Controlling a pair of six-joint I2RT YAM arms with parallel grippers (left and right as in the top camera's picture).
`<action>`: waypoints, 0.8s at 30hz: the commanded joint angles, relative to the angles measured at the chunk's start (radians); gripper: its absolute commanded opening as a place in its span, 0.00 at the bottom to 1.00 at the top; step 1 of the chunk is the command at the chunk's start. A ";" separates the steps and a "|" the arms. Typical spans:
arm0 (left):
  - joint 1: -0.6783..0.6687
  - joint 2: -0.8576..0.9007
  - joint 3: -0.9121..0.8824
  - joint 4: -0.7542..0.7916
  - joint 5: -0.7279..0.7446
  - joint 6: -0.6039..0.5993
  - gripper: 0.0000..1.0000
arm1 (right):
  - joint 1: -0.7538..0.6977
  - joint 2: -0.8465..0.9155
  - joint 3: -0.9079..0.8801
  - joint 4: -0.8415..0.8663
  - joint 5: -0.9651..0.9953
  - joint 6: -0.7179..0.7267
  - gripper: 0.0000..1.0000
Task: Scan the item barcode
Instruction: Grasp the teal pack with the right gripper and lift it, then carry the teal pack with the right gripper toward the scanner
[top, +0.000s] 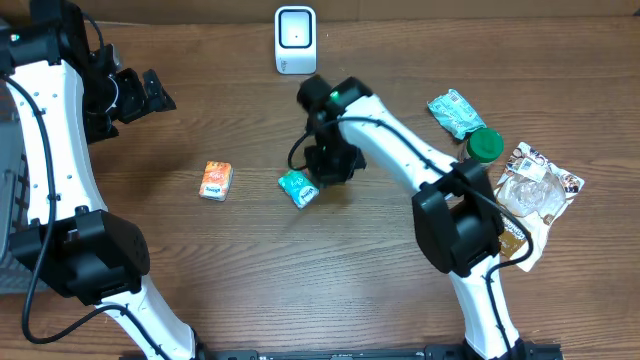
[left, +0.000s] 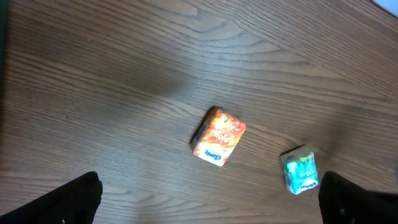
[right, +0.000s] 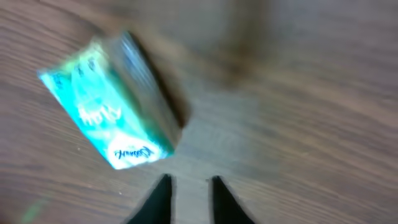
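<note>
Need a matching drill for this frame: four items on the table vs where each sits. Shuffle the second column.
Column one:
1 orange packet
2 teal packet
3 white scanner
4 green cap

Column two:
A upright at the far edge
B right beside the right gripper
C amid wrappers
D lying alone, nothing touching it

Pairs: 1-D, 2-B, 3-A, 4-C

overhead straight down on the table (top: 250, 270), left wrist from well above, right wrist close, all share teal packet (top: 298, 188)
</note>
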 joint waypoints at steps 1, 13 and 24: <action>0.003 -0.013 0.014 0.001 -0.003 -0.006 1.00 | -0.024 -0.003 0.007 0.032 -0.082 -0.093 0.35; 0.003 -0.013 0.014 0.001 -0.003 -0.006 1.00 | -0.024 -0.001 -0.237 0.248 -0.317 -0.134 0.39; 0.003 -0.013 0.014 0.002 -0.003 -0.006 0.99 | -0.023 -0.001 -0.243 0.352 -0.350 -0.008 0.04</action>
